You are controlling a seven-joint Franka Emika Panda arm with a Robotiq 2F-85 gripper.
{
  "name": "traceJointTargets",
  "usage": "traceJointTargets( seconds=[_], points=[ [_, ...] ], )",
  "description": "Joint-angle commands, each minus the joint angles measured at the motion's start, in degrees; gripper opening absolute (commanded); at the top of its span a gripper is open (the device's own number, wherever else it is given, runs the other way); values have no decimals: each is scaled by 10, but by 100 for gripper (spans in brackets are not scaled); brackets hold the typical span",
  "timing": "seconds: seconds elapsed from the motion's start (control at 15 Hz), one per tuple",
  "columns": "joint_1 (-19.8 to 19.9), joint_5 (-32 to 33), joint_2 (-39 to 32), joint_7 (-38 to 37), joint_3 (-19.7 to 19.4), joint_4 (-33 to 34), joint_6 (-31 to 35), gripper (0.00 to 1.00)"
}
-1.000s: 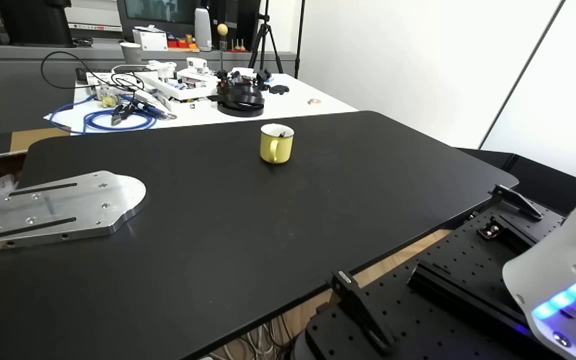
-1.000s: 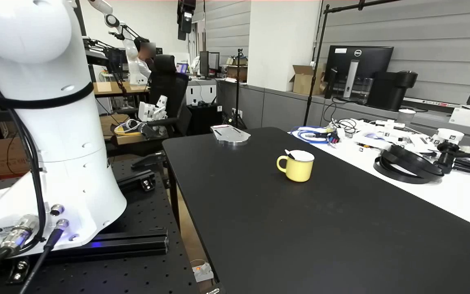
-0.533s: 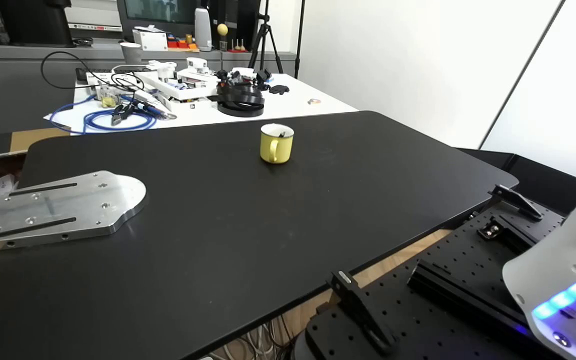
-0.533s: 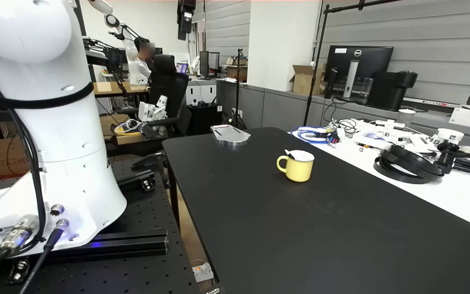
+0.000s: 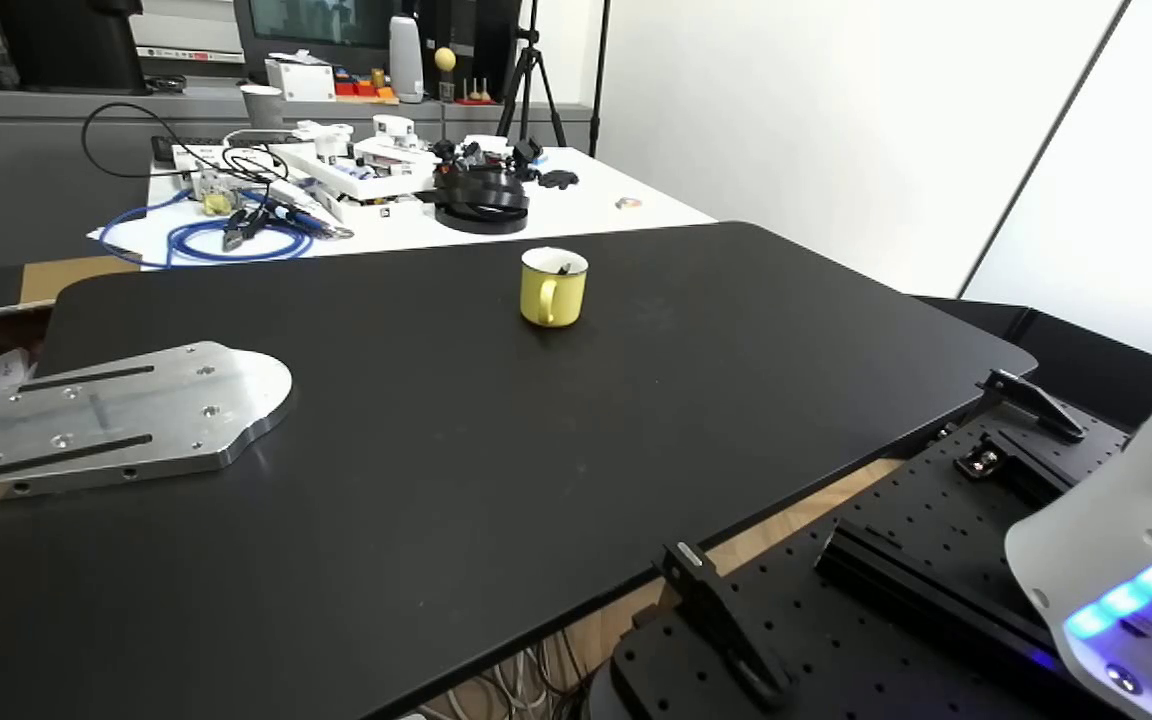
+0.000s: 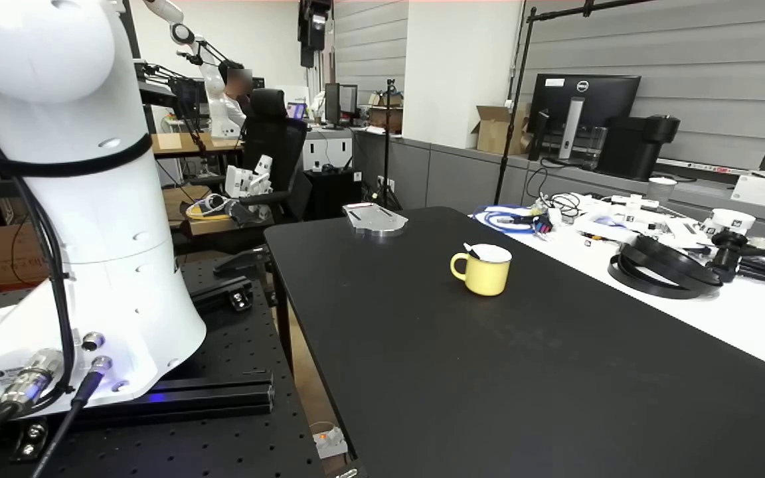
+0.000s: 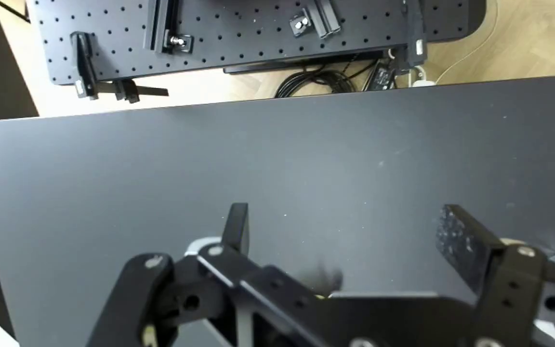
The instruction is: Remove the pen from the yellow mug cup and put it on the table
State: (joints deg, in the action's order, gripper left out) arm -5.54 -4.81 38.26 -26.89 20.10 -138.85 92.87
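Pen (image 6: 471, 251) leans in mug (image 6: 489, 277) on table (image 6: 522, 372), pale end poking out near handle (image 6: 453, 267). Little to pinch: fingers (image 7: 235, 226) could slip, we judge, or knock handle and tip mug. Farther right, monitor (image 6: 605, 103): white sticker (image 6: 554, 82) too small for us to read, badge (image 6: 582, 85) reads Dell. Wrist view: gripper (image 7: 347, 221) spread wide, nothing held.

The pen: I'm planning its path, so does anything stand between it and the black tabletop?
Only the yellow mug: the pen leans inside it, pale end just past the rim, so the mug's wall would likely block a sideways move. Over the rim and down to the table, both exterior views show nothing in the way.
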Motion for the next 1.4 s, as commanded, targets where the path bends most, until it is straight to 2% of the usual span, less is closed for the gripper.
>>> traceJointTargets(
  seconds=[0.0,0.27,0.67,1.33],
  points=[
    [20,78,-36,-11,10,42,-1,100],
    [39,169,-79,-20,8,82,16,100],
    [51,239,-143,-27,-9,128,19,100],
    [69,362,-243,-42,-44,303,-16,100]
  ],
)
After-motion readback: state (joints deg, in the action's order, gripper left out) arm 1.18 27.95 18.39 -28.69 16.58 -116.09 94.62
